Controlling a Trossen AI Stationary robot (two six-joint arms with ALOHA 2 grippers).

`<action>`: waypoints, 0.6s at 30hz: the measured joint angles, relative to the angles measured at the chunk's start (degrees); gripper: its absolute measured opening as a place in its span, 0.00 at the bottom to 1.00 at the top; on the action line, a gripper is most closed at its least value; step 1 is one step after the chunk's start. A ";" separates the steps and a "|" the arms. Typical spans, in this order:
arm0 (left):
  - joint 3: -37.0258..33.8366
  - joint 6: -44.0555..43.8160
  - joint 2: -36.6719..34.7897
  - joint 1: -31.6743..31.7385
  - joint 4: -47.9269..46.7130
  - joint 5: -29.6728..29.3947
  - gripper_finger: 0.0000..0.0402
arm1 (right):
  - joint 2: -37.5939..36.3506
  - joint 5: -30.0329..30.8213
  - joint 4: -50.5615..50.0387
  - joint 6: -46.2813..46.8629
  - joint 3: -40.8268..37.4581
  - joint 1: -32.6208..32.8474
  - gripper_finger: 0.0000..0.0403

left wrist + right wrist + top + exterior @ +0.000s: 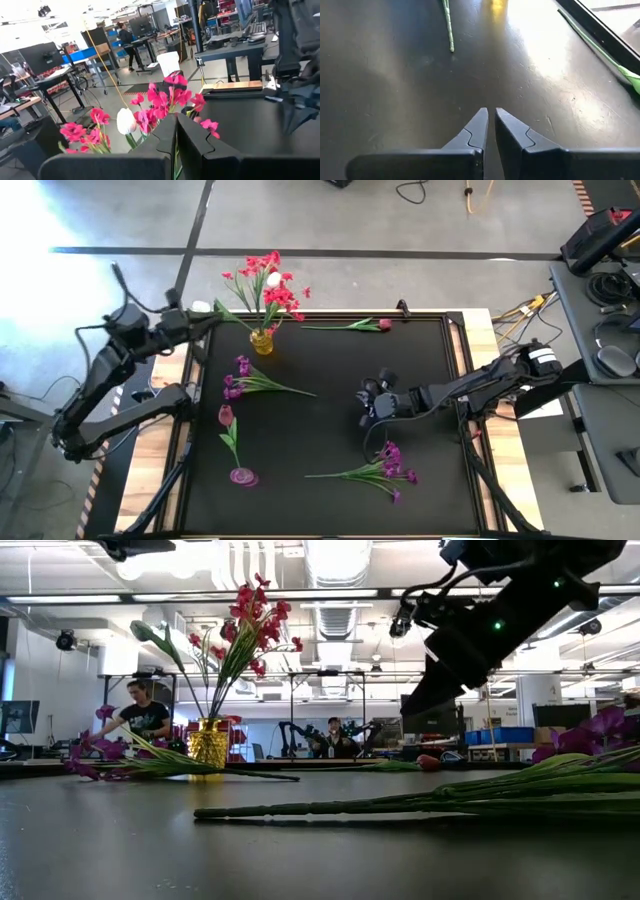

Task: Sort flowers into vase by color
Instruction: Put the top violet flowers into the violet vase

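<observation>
Hovering with the right gripper nearly closed and empty above the mat's middle, likely choosing among loose flowers, while red ones stand in the yellow vase.

The left arm reaches in from the left side, its forearm stretched toward the far left part of the counter. The left gripper is held high, level with the far edge, and its two dark fingers are pressed together with only a thin seam between them. The right arm extends from the right side, angling toward the middle. The right gripper points down over the middle area, its fingers nearly closed, tips slightly apart, holding nothing.
</observation>
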 joint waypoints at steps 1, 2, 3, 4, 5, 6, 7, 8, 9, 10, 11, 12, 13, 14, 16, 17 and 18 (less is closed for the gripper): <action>1.42 0.05 -0.62 -0.04 -1.96 0.04 0.00 | -0.04 0.00 0.78 -0.92 -0.42 -0.02 0.07; 2.95 0.07 -1.20 -0.08 -4.02 0.54 0.00 | -0.21 0.02 1.73 -1.61 -0.98 -0.10 0.07; 4.54 0.10 -1.81 -0.17 -5.88 1.18 0.00 | -0.32 0.06 3.35 -2.68 -1.50 -0.21 0.07; 6.29 0.15 -2.43 -0.23 -7.92 1.73 0.00 | -0.46 0.00 5.27 -3.36 -1.92 -0.34 0.07; 7.97 0.20 -3.04 -0.30 -10.10 2.15 0.00 | -0.66 -0.11 7.06 -4.13 -2.43 -0.54 0.07; 9.53 0.23 -3.70 -0.31 -12.31 2.29 0.00 | -0.79 -0.10 8.36 -4.60 -2.93 -0.70 0.07; 11.07 0.26 -4.29 -0.31 -14.40 2.54 0.00 | -0.79 -0.11 9.96 -5.07 -3.29 -0.89 0.07; 12.41 0.28 -4.79 -0.30 -16.11 3.20 0.00 | -0.76 -0.15 11.16 -5.60 -3.62 -1.07 0.07; 13.58 0.09 -5.24 -0.31 -17.71 4.09 0.00 | -0.78 -0.15 11.68 -5.81 -3.94 -1.16 0.07; 14.52 -0.12 -5.70 -0.28 -19.44 4.72 0.00 | -0.81 -0.13 11.80 -5.96 -4.11 -1.21 0.07; 15.31 -0.15 -6.27 -0.28 -21.13 5.22 0.00 | -0.81 -0.13 11.87 -6.17 -4.13 -1.23 0.07; 15.77 -0.15 -6.83 -0.28 -22.21 5.51 0.00 | -0.81 -0.13 11.93 -6.27 -4.22 -1.21 0.07; 15.88 -0.16 -7.45 -0.24 -22.94 5.57 0.00 | -0.81 -0.09 11.92 -6.29 -4.30 -1.21 0.07; 15.80 -0.36 -8.09 -0.20 -23.29 5.64 0.00 | -0.82 -0.11 12.16 -6.32 -4.33 -1.27 0.07; 14.95 -0.81 -9.25 -0.20 -23.12 6.19 0.00 | -0.81 -0.10 13.11 -6.62 -4.37 -1.41 0.07; 14.31 -0.99 -9.76 -0.20 -23.12 6.87 0.00 | -0.84 -0.09 13.30 -6.87 -4.38 -1.42 0.07; 13.50 -1.10 -10.24 -0.20 -23.11 7.31 0.00 | -0.85 -0.08 13.31 -6.91 -4.38 -1.42 0.07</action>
